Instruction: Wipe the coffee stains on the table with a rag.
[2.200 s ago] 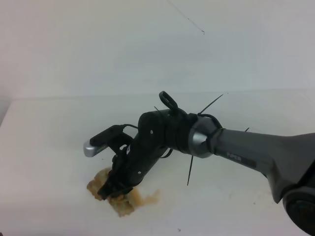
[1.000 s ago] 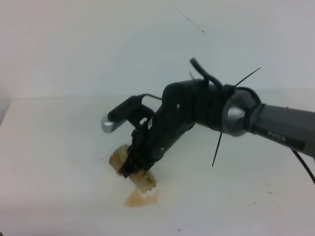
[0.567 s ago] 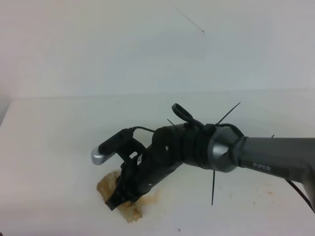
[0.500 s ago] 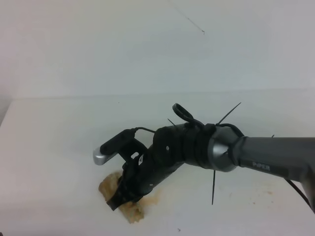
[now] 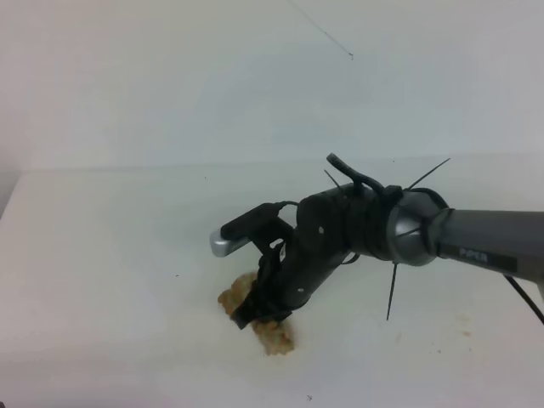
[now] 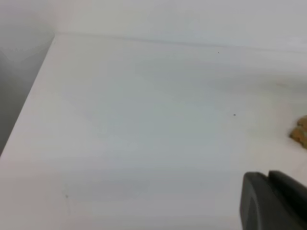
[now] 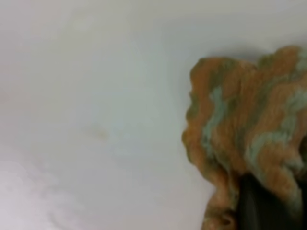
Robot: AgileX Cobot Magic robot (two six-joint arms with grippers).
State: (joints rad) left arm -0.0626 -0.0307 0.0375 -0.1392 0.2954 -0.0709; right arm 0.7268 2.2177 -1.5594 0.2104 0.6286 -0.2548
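The right gripper is pinching the rag shut and pressing it low on the table — likely to scrub the stain; the left gripper's fingers cannot be judged.

White table seen meeting a plain white wall at the back. Tan-beige rag is pressed onto the tabletop near its front edge. A few tiny dark specks are scattered at right.
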